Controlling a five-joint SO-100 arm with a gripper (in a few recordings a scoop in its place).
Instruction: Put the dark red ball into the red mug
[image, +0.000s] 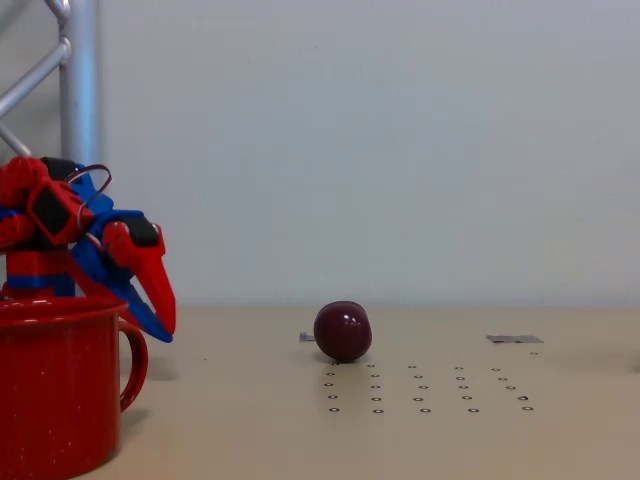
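Open beige desk (240, 400) lies between the large bright red speckled enamel mug (55, 385) at eight o'clock in the fixed view and the small glossy dark maroon ball (343, 331) just below centre. The ball stands alone, with bare air above and on both sides. The red-and-blue hand (160, 318) hangs just above and behind the mug's loop handle, its fingers drawn to a point. At ten o'clock a grey metal post (78, 85) with slanted braces rises behind the arm. Toward four o'clock, flat small rings dot the desk.
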